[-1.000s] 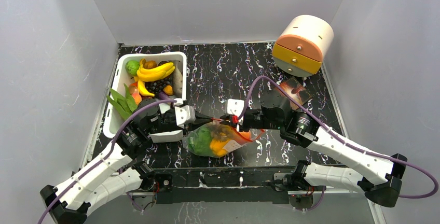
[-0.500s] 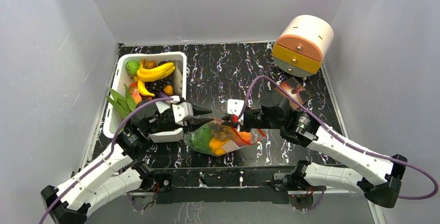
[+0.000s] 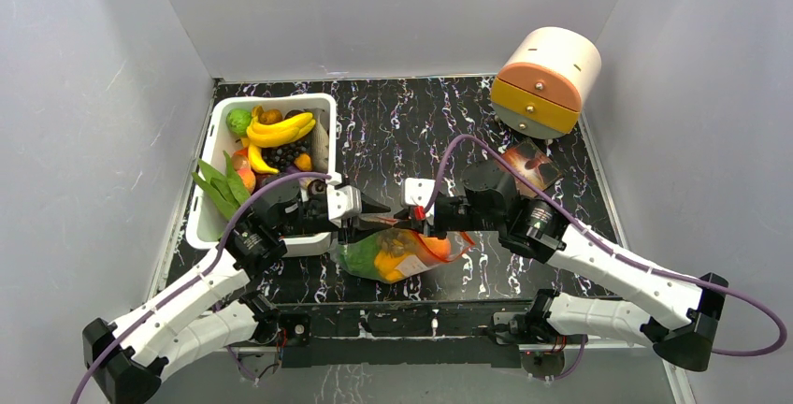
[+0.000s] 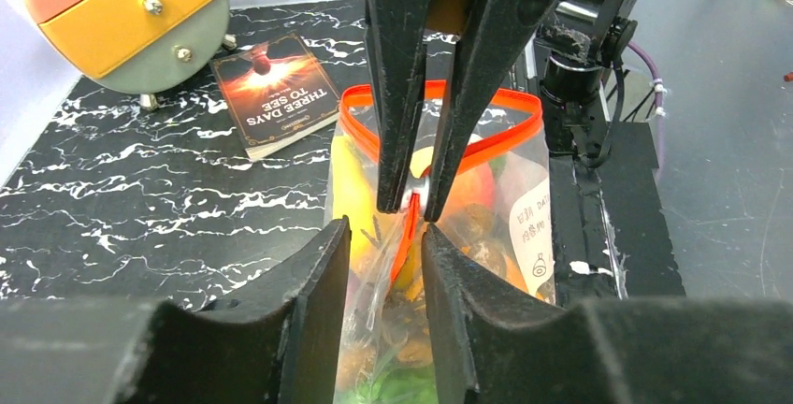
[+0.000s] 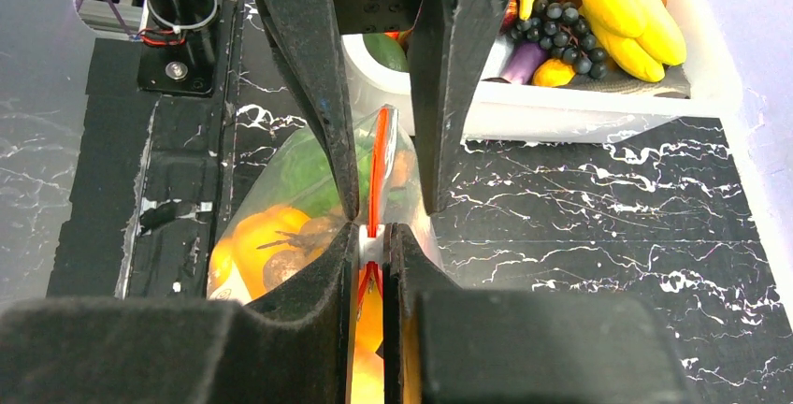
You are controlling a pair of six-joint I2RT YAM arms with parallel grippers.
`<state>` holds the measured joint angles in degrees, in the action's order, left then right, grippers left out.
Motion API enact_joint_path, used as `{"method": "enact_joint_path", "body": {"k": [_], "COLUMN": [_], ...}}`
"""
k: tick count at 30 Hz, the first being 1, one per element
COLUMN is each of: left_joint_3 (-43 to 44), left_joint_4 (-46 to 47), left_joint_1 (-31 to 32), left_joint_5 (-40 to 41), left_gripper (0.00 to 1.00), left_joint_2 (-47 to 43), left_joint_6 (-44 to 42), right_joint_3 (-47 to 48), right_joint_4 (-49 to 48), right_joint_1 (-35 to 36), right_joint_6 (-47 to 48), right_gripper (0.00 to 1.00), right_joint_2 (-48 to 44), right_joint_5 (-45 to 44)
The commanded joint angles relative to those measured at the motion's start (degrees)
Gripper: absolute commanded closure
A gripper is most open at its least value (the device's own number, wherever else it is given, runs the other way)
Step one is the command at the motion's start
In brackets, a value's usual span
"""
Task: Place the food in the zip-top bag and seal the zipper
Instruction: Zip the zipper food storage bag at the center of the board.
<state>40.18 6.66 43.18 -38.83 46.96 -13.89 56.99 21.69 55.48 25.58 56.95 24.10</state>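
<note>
The clear zip-top bag (image 3: pixel 411 252) hangs above the black marbled table with green, yellow and orange food (image 3: pixel 379 259) inside. Its red-orange zipper (image 4: pixel 486 147) is partly spread at the far end. My right gripper (image 5: pixel 371 231) is shut on the white slider of the zipper (image 5: pixel 379 156). My left gripper (image 4: pixel 382 236) is open, its fingers (image 4: pixel 318 282) on either side of the bag's upper edge and strip, just short of the right gripper (image 4: pixel 416 203). From above, both grippers (image 3: pixel 374 212) (image 3: pixel 416 217) meet over the bag.
A white tub (image 3: pixel 210 226) at the left holds bananas (image 3: pixel 281 130), grapes and other toy food, with lettuce (image 3: pixel 217 189) over its edge. A dark printed book (image 3: pixel 533 165) and a round drawer unit (image 3: pixel 547 81) are at the back right.
My left gripper opened, drew back a little, then moved right to straddle the bag's strip beside the right gripper. The right gripper stayed shut on the slider.
</note>
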Motion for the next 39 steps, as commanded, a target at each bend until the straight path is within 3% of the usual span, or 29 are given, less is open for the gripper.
{"method": "enact_joint_path", "body": {"k": [1,9,18,39], "left_joint_3": [2.7,3.2,4.0,7.9], "left_joint_4": [0.5,0.3,0.4,-9.0], "left_joint_1": [-0.3,-0.3,-0.3,-0.3], "left_joint_5": [-3.7,-3.6,0.8,12.8], "left_gripper": [0.70,1.00,1.00,1.00], "left_joint_2": [0.2,0.4,-1.8,-4.5], "left_joint_6": [-1.2,-1.0,-0.3,-6.5], "right_joint_3": [1.6,0.9,1.0,1.1], "right_joint_4": [-4.8,-4.1,-0.8,6.7], "right_joint_1": [-0.2,-0.1,-0.2,-1.8], "right_joint_6": [-0.4,-0.1,1.2,1.8], "right_gripper": [1.00,1.00,1.00,1.00], "right_joint_2": [-0.3,-0.3,-1.0,-4.8], "right_joint_5": [0.9,-0.1,-3.7,-10.4]}}
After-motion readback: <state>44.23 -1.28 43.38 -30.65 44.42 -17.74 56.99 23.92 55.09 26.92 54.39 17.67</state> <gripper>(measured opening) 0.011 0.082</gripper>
